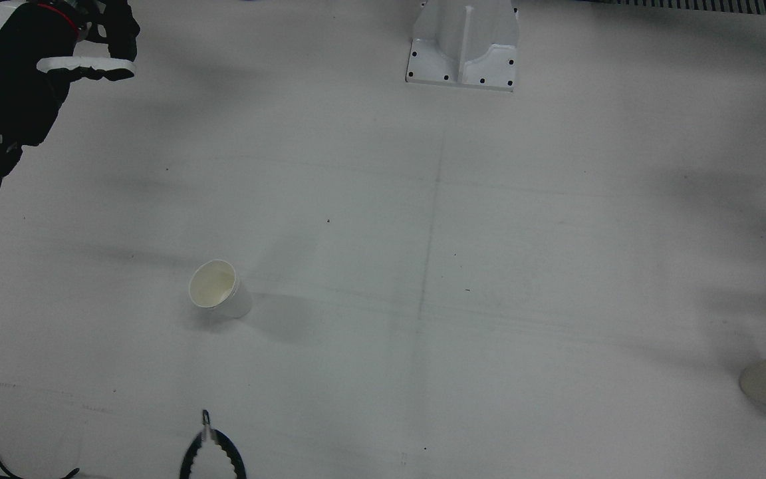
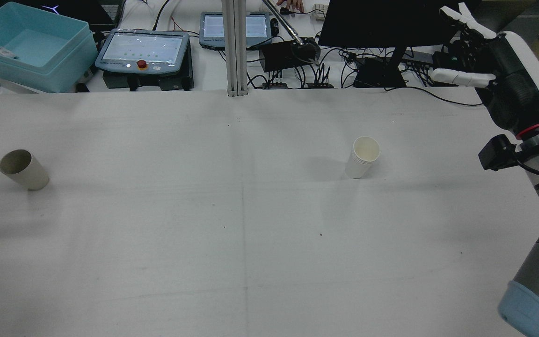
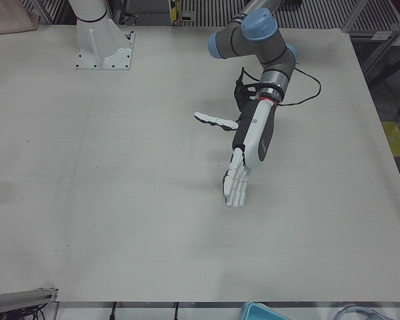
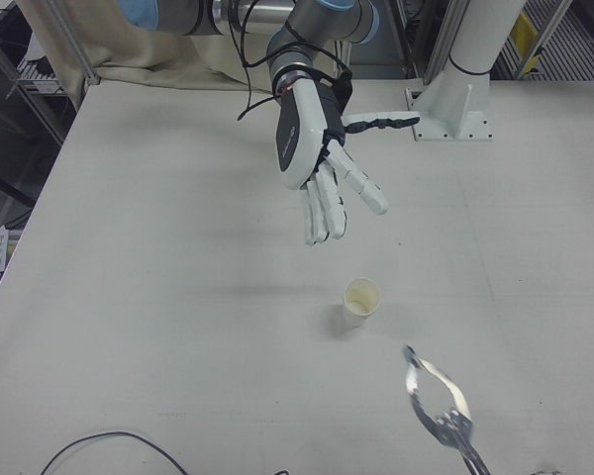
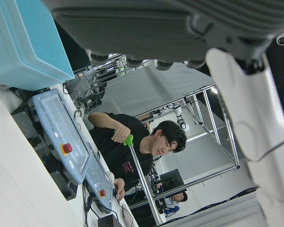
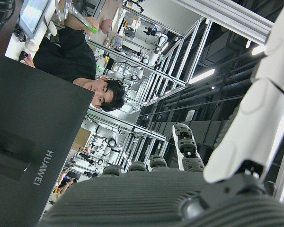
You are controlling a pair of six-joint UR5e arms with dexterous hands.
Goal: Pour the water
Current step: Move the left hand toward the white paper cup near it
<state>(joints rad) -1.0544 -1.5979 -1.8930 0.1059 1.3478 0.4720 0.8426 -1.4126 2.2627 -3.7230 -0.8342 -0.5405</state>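
Table (image 2: 251, 262) of bare white sheet, wide open at centre. White paper cup (image 2: 362, 157) stands right of centre; grey-brown paper cup (image 2: 23, 169) near left edge. Right hand (image 4: 322, 168) and left hand (image 3: 243, 163) hover splayed, empty.

The left hand (image 3: 240, 175) and the right hand (image 4: 322, 178) are both held above the table with nothing grasped, fingers extended and slightly spread, thumbs set out sideways, each carried on a bent arm.
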